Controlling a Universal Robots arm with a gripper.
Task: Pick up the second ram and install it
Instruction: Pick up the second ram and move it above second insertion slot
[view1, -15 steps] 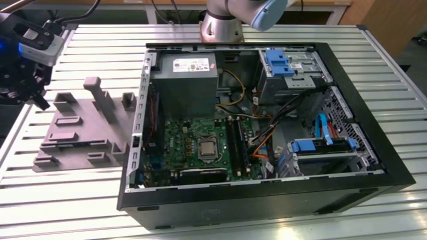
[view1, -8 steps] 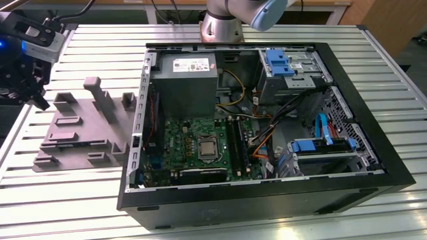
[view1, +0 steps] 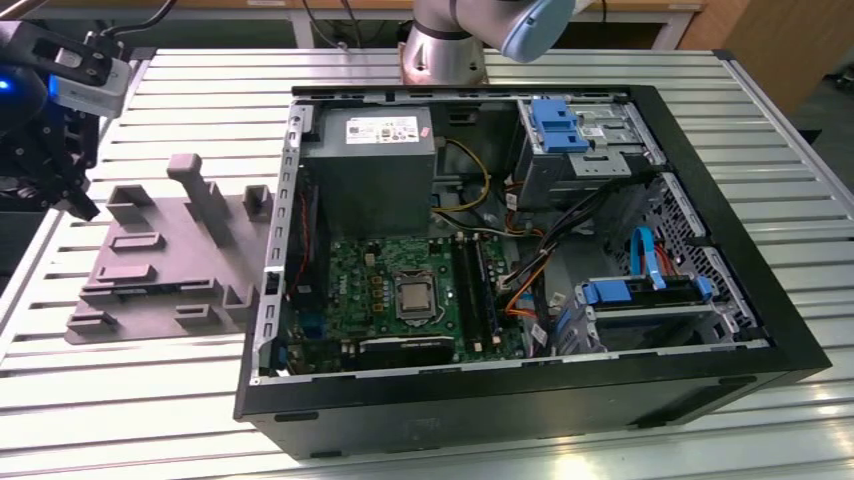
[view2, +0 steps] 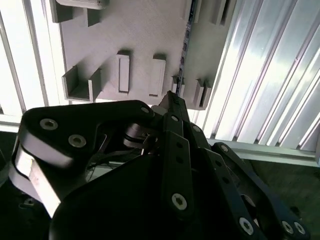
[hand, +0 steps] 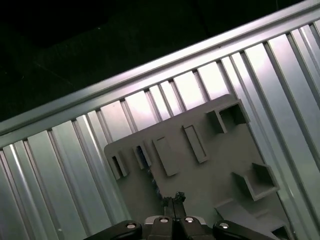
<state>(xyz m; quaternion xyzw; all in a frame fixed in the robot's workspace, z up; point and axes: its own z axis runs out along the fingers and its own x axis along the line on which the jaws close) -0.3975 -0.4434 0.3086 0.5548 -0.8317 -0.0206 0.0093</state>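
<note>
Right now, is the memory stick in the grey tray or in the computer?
In the grey tray: in the second wrist view the memory stick stands on edge between its blocks.

Standing by the bench here: the gripper (view2: 171, 100) and its black linkage take up the near half of the second wrist view, fingers drawn together into one point. That point sits right at the near end of the second ram (view2: 185, 42), which stands on edge in the grey plastic tray (view2: 140, 30) as a thin dark line. Can't tell if they touch. Two upright grey blocks (view2: 123, 72) stand just beside it. The ribbed metal table (view2: 270, 75) lies underneath.
</note>
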